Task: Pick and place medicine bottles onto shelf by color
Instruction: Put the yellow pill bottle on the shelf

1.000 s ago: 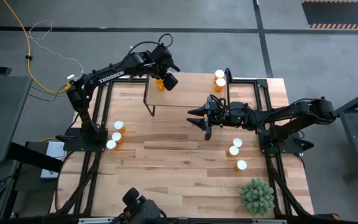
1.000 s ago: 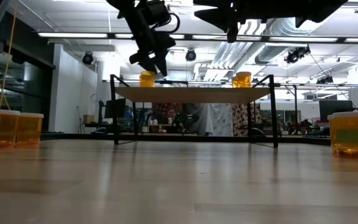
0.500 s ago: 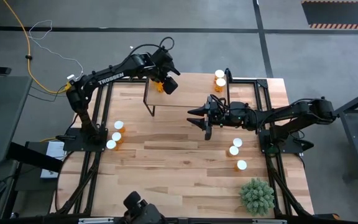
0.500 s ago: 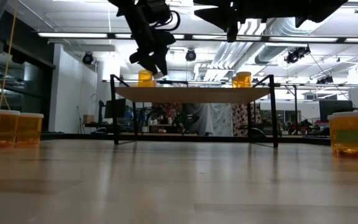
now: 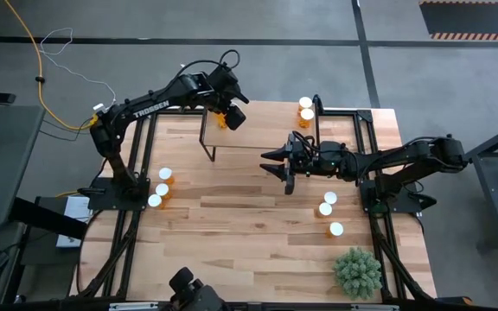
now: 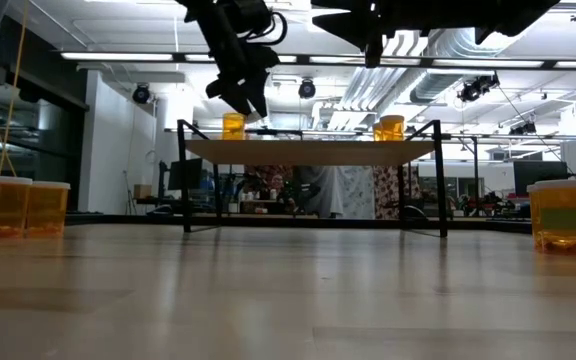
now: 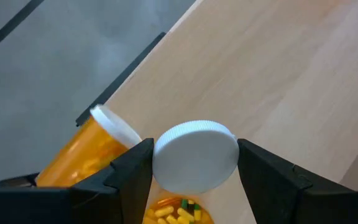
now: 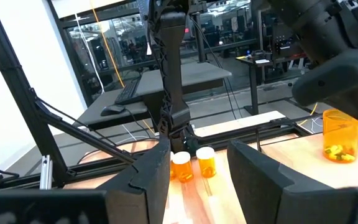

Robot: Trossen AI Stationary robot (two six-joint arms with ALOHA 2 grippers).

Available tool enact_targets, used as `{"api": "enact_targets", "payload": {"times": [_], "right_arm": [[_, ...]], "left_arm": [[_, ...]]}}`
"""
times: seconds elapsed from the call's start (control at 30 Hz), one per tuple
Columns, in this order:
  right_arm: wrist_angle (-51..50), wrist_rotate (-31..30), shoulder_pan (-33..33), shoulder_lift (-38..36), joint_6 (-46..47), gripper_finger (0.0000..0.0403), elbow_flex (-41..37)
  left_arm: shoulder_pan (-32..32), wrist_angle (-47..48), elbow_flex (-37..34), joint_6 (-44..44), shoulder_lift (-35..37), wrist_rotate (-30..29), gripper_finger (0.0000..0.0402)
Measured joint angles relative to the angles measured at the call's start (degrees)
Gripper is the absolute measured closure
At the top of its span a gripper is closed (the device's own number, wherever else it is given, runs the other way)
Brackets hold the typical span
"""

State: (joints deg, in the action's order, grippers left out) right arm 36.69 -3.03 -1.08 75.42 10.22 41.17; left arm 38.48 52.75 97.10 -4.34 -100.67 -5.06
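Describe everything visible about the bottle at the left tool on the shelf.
The bottle is a small translucent orange plastic cylinder with a round white ribbed cap, yellow and green capsules showing inside. It stands upright at the left end of the light-wood shelf, directly between the fingers of the left tool, which flank its cap. The fingers press it. In the left wrist view, a second orange bottle shows close beside it.
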Motion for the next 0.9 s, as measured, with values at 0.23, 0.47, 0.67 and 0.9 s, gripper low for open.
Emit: {"api": "enact_targets", "payload": {"times": [0.23, 0.47, 0.67, 0.9], "right_arm": [[0.0, 0.0, 0.0, 0.0, 0.0, 0.0251, 0.0], [0.0, 0.0, 0.0, 0.0, 0.1, 0.0251, 0.0], [0.0, 0.0, 0.0, 0.0, 0.2, 0.0251, 0.0], [0.0, 0.0, 0.0, 0.0, 0.2, 0.0251, 0.0]], "left_arm": [[-0.8, 1.2, 0.0, -1.2, 2.7, -0.2, 0.0195], [-2.5, 4.2, 0.0, -3.0, 3.2, -0.1, 0.0195], [-3.9, 3.5, 0.2, -2.8, 3.2, -0.1, 0.0195], [-3.3, -2.5, 0.9, -0.7, 3.3, -4.8, 0.0195]]}}
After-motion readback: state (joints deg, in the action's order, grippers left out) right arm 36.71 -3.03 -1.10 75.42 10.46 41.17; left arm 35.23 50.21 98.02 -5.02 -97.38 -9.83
